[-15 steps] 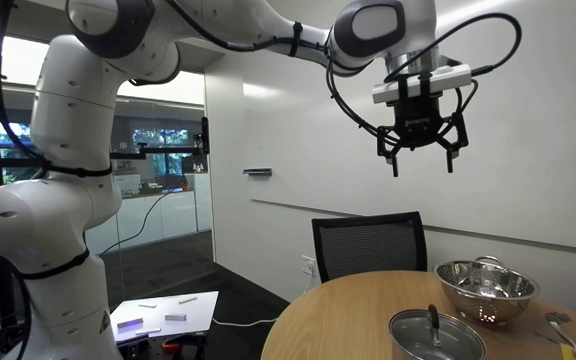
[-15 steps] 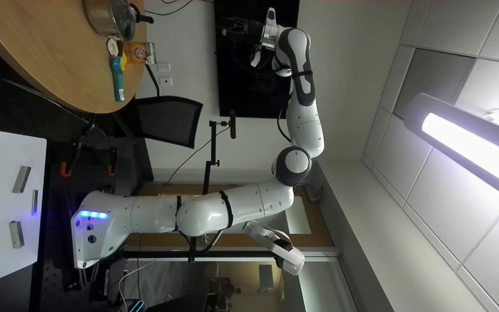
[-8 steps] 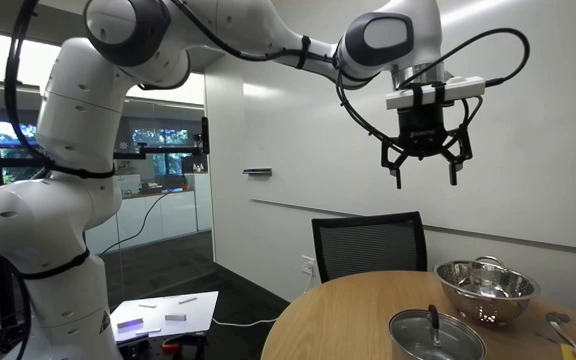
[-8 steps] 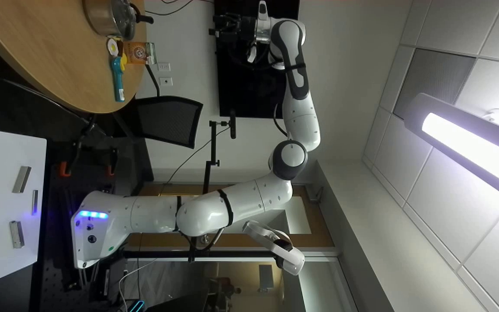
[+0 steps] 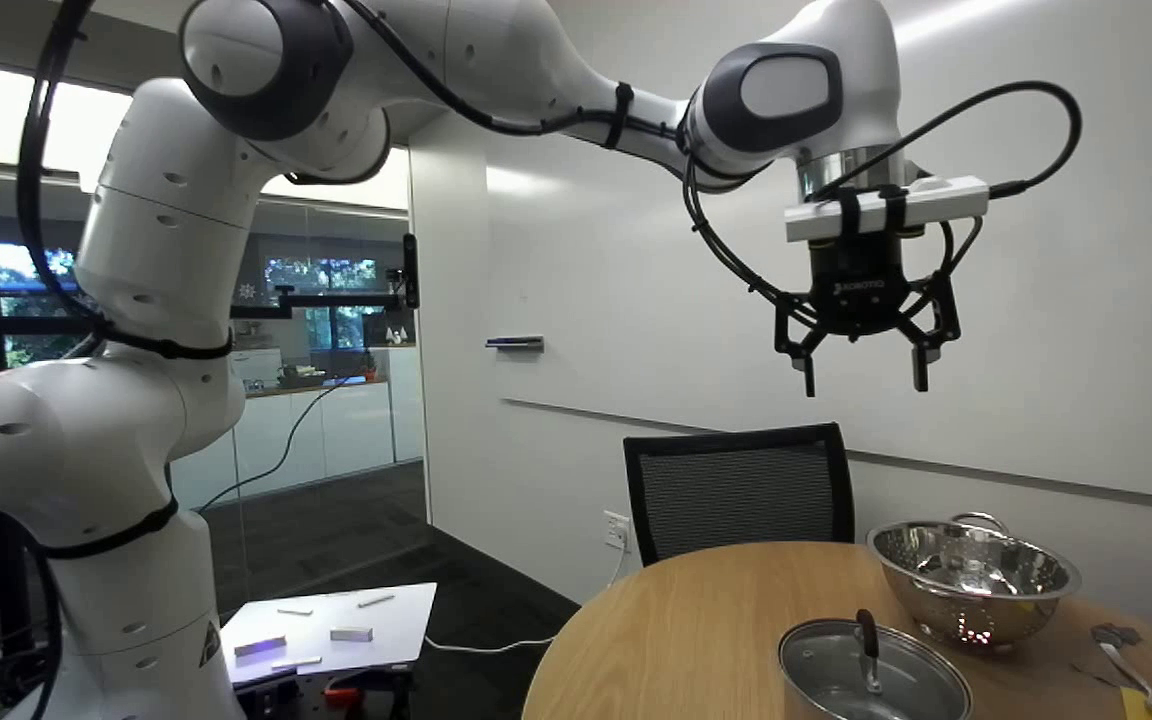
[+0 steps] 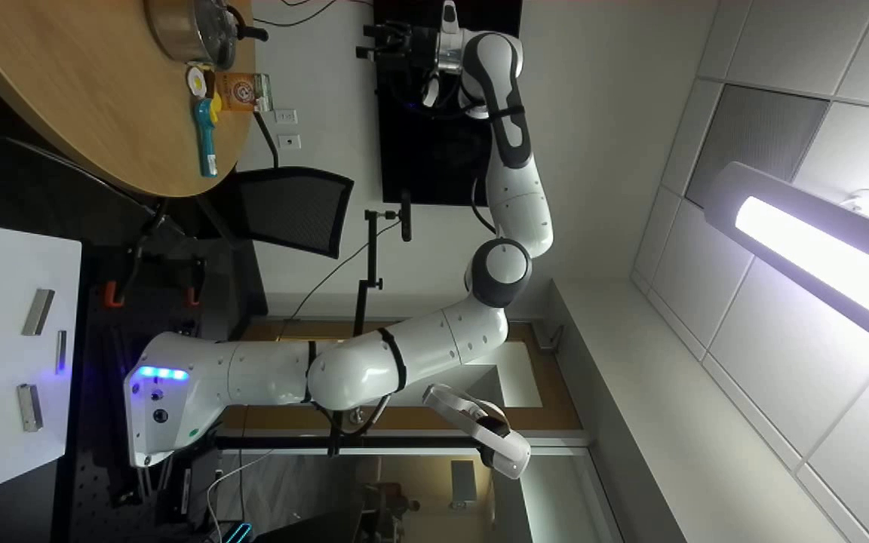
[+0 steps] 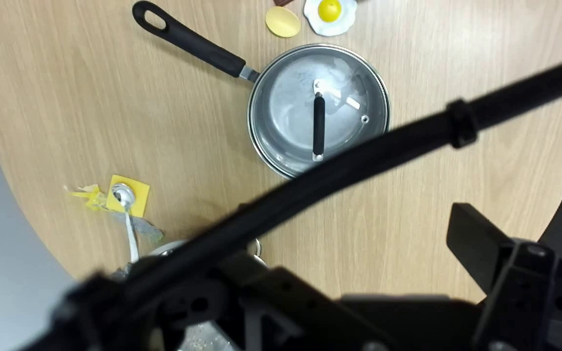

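Above the round wooden desk [image 5: 656,640]: black Robotiq claw [image 5: 866,388] on the white Franka arm [image 5: 526,60], pointing down, well apart from everything on the desk.
Claw: fingers [image 7: 475,246] spread wide, with a free gap between them.
Saucepan [image 6: 172,30]: upright on the desk, below the claw; glass lid on; long black handle [image 7: 190,44] running to the upper left of the wrist view.
Glass lid [image 7: 291,114]: metal rim, seated on the saucepan; black arched grip [image 7: 318,126] across its top.
Colander [image 5: 981,595]: shiny perforated metal, loop handles, upright on the desk, near the saucepan but apart from it; in the wrist view mostly hidden behind claw and cable.
Spoon [image 7: 129,224]: metal, bowl lying on a yellow square [image 7: 140,195], handle end beside the colander.
Toy fried egg [image 7: 330,10]: beside a yellow oval piece [image 7: 282,22]; the saucepan lies between these and the colander.
Orange carton [image 6: 237,92]: on the desk near the saucepan, in an exterior view; teal tool [image 6: 206,139] close by, exact kind unclear.
Cable [image 7: 359,156]: black, diagonal across the wrist view, hiding part of the saucepan's edge.
Office chair [image 5: 741,495]: black mesh back, at the desk's far edge.
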